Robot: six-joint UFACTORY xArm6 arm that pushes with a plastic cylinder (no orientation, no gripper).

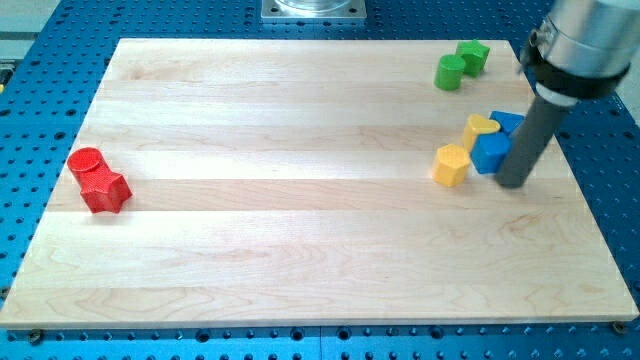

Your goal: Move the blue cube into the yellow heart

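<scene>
Wood board point(300, 200) | my tip point(514, 183) touching blue cube point(489, 153) | yellow heart point(479, 127) adj | no jaws

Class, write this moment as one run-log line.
tip: touching blue cube, its right | blue cube: against yellow heart | yellow block: left of cube

Bright, even light falls from overhead across the whole frame, leaving only short, soft shadows hugging the bases of the blocks and no harsh glare on the pale wooden board point(300, 200). The picture is a little soft and low in detail throughout, with the arm's silver housing point(585, 45) at the upper right slightly blurred and cropped by the frame edge
</scene>
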